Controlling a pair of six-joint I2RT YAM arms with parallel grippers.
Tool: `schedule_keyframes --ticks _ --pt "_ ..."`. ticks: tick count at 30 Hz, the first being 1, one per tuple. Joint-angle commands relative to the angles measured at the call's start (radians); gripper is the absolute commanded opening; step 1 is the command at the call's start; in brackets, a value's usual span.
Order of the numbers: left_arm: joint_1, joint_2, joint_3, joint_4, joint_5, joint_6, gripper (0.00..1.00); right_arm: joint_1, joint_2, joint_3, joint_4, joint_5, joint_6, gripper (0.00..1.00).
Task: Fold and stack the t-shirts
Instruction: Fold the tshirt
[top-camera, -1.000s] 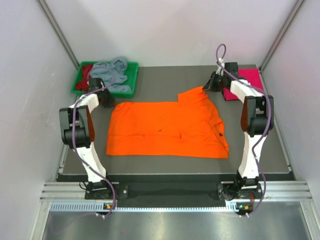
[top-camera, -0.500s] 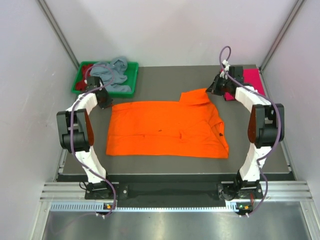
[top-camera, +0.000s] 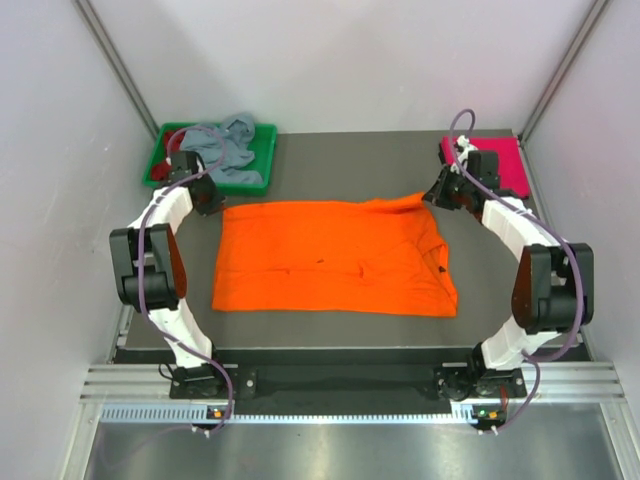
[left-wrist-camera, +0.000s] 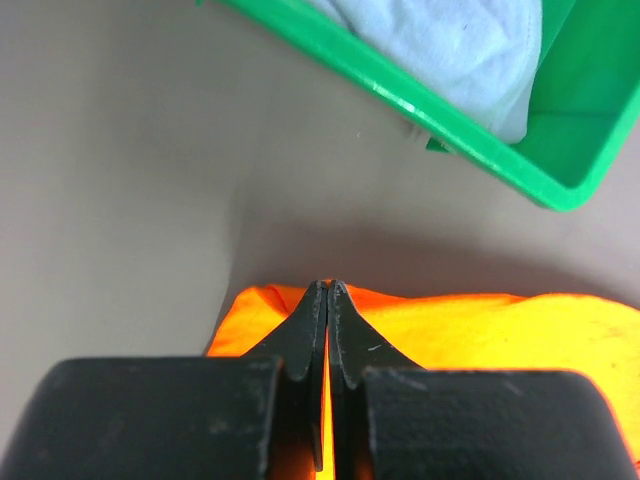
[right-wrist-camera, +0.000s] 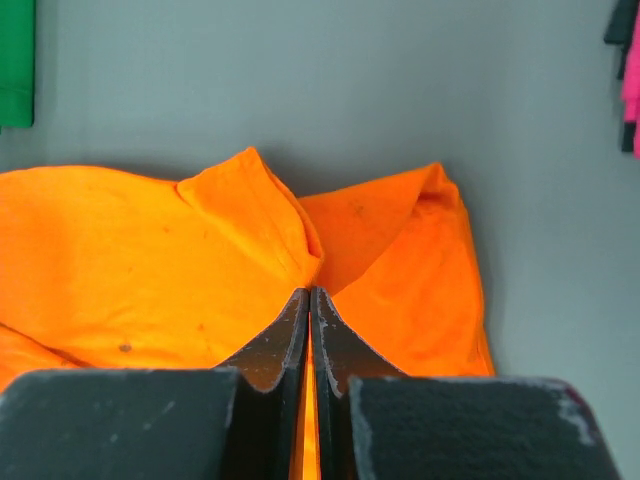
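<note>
You have the orange t-shirt lying spread and mostly flat across the middle of the table, its long side running left to right, and each arm has hold of one of its far corners. Your left gripper has its fingers pressed together on the far-left corner, with the orange hem nipped right at the tips and the cloth fanning out beneath them towards you. Your right gripper is likewise clamped on the far-right corner, where the fabric is gathered into two raised ridges that meet at the fingertips (from above, that corner looks lifted slightly off the table and puckered towards the arm). The rest of the shirt rests on the table, with a few shallow creases near its right edge. Behind your left arm, in the far-left corner, the green tray holds the crumpled grey-blue t-shirt, which spills over the tray's far rim. In the far-right corner, just behind your right arm, the magenta t-shirt lies folded on top of a dark cloth, apart from the orange one.
</note>
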Motion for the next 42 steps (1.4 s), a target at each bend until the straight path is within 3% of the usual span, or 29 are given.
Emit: schedule_keyframes --ticks 1,19,42 --pt "-0.002 -0.065 -0.017 -0.019 0.007 -0.002 0.00 0.004 -0.109 -0.030 0.053 0.025 -0.002 0.00" --pt "-0.003 -0.192 -0.095 -0.100 -0.083 0.006 0.00 0.010 -0.435 -0.330 0.067 0.040 0.050 0.00" --pt "-0.002 -0.212 -0.216 -0.177 -0.117 0.044 0.00 0.053 -0.774 -0.626 -0.004 0.034 0.077 0.00"
